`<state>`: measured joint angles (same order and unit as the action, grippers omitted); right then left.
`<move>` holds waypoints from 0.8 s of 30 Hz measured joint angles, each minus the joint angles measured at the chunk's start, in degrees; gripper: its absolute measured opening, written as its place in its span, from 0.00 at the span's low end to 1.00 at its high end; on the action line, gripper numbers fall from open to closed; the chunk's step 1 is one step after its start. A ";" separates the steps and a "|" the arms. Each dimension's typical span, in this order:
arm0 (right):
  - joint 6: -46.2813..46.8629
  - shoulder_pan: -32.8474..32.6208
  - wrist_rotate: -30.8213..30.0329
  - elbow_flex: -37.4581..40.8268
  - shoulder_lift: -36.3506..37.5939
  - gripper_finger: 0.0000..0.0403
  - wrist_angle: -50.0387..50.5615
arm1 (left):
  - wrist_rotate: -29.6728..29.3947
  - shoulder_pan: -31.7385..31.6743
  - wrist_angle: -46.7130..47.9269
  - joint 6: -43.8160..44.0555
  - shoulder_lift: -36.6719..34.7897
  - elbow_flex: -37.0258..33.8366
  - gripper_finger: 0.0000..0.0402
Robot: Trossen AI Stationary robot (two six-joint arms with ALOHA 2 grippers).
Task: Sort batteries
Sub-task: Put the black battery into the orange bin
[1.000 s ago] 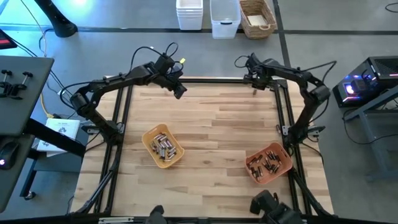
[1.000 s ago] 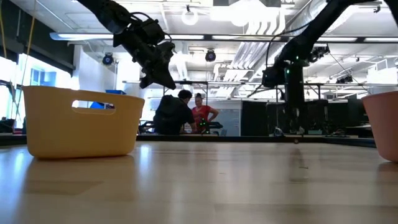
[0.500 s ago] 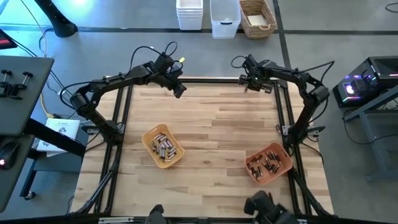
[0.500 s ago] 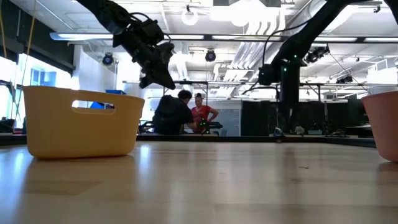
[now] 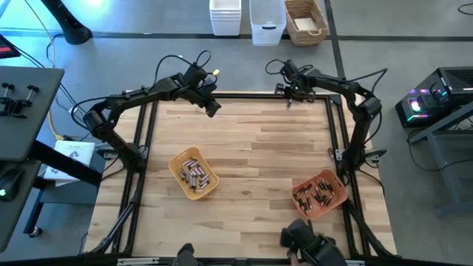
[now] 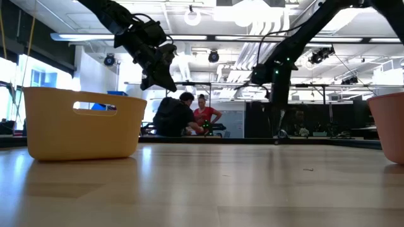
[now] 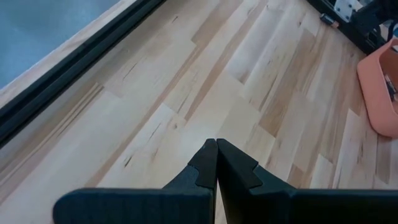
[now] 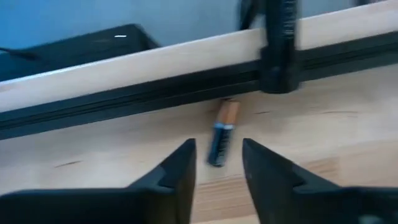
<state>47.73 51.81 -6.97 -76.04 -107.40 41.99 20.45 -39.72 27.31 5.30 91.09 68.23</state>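
A single battery [image 8: 220, 134], black-bodied with a copper end, lay on the wooden table [image 5: 259, 148] close against the dark frame rail [image 8: 124, 102] at the table's 12 o'clock edge, toward 1 o'clock. The right gripper [image 8: 217, 165] hung just over it with its jaws apart, the cell showing in the gap between the fingers [image 8: 177, 171] and untouched by them. No writing on the cell could be read.

Other batteries lay in two trays. The yellow tray [image 5: 194, 174] sat at about 8 o'clock from the table's middle and held silvery-grey cells [image 5: 194, 173] lying close together. The orange tray [image 5: 319, 194] sat at about 4 o'clock, near the right-hand frame, and held darker cells [image 5: 316, 193] in a loose jumble.

The left gripper [image 5: 212, 108] hovered near the 11 o'clock edge of the table, well apart from both trays, its jaws pressed together on nothing.

Beyond the 12 o'clock edge, on the grey floor, stood two white bins [image 5: 225, 16] and a wicker basket [image 5: 306, 21]. In the low view, two people [image 6: 189, 115] were in the room behind the table. A black desk [image 5: 22, 111] stood at 9 o'clock, and electronics with a lit purple light [image 5: 418, 105] at 3 o'clock.
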 joint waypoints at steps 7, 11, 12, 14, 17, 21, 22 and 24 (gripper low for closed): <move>2.16 -0.45 -3.36 -4.72 -4.96 0.42 2.91 | 0.00 0.00 0.08 -1.49 0.00 0.00 0.00; 3.47 -0.76 -5.47 -5.61 -7.49 0.42 6.93 | 0.23 0.00 0.32 -1.51 0.00 0.00 0.00; 4.03 -0.76 -5.58 -5.61 -7.81 0.42 7.78 | 0.46 0.00 0.39 -1.51 0.00 0.00 0.00; 4.19 -0.74 -5.66 -5.61 -8.05 0.42 8.93 | 0.70 0.00 0.37 -1.51 0.00 0.00 0.00; 3.53 -0.72 -5.73 -5.63 -8.23 0.42 8.78 | 0.72 0.00 0.29 -1.84 0.00 0.00 0.00; 3.24 -0.41 -5.57 -5.74 -9.18 0.42 7.90 | 0.74 0.00 0.21 -2.95 0.00 0.00 0.00; 3.24 -0.19 -3.94 -5.74 -10.03 0.42 7.90 | 0.76 0.00 0.21 -2.97 0.00 0.00 0.00; 3.19 0.11 0.20 -5.92 -11.49 0.41 6.63 | 0.85 0.00 0.23 -2.97 0.00 0.00 0.00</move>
<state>50.92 51.91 -6.77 -81.96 -118.89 48.62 21.30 -39.72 27.55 2.33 91.09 68.23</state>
